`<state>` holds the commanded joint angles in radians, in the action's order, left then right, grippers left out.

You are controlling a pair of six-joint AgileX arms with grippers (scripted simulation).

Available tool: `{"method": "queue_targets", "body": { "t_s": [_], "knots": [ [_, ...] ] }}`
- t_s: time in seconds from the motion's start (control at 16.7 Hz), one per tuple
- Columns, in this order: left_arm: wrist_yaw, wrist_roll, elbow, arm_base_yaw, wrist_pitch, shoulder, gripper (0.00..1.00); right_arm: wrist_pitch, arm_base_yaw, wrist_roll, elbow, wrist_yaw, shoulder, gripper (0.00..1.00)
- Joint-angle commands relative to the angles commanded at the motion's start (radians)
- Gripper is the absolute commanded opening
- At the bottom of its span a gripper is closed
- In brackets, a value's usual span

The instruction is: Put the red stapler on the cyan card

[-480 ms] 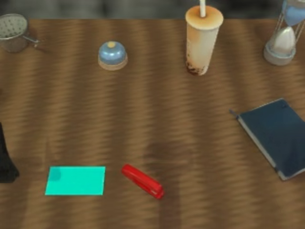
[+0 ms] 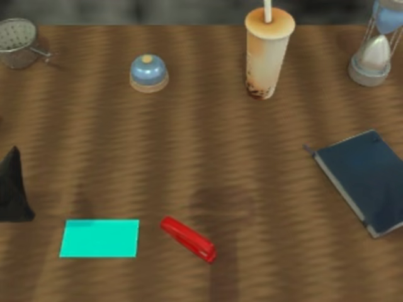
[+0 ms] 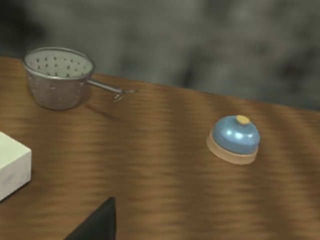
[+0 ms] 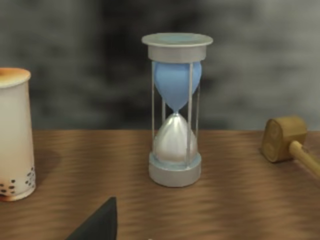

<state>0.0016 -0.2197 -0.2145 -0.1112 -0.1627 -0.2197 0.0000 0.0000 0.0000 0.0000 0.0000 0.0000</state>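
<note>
The red stapler [image 2: 187, 239] lies flat and slantwise on the wood near the table's front edge. Just to its left, a small gap away, lies the cyan card [image 2: 99, 238]. My left gripper [image 2: 14, 189] is a dark wedge at the table's left edge, behind and left of the card and touching neither thing. In the left wrist view only one of its fingertips [image 3: 102, 220] shows, with bare wood beside it, so it reads as open and empty. My right gripper is out of the top view; one of its fingertips [image 4: 102, 220] shows in the right wrist view, likewise open and empty.
At the back stand a metal strainer [image 2: 17, 43], a blue bell [image 2: 148, 72], a milk-tea cup [image 2: 268, 53] and an hourglass [image 2: 376, 50]. A dark blue notebook [image 2: 368, 179] lies at the right. A white block [image 3: 12, 165] and a wooden mallet [image 4: 285, 140] show only in the wrist views.
My left gripper has moved farther onto the table from the left edge, towards the back. Its shadow has left the card's corner. The stapler and the card have not moved.
</note>
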Motion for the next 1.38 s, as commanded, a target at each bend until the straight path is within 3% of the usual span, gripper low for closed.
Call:
{"method": "queue_targets", "body": {
  "t_s": [0.84, 1.14, 1.38],
  "knots": [
    [-0.001, -1.17, -1.009, -0.515, -0.831, -1.37, 1.0, 0.0, 0.0, 0.0, 0.0, 0.0, 0.0, 1.0],
    [0.001, -1.418, -1.246, -0.629, -0.996, -1.629, 1.0, 0.0, 0.0, 0.0, 0.0, 0.0, 0.0, 1.0],
    [0.0, -1.47, -1.297, -0.652, -1.026, -1.681, 1.0, 0.0, 0.0, 0.0, 0.0, 0.0, 0.0, 1.0]
  ]
}}
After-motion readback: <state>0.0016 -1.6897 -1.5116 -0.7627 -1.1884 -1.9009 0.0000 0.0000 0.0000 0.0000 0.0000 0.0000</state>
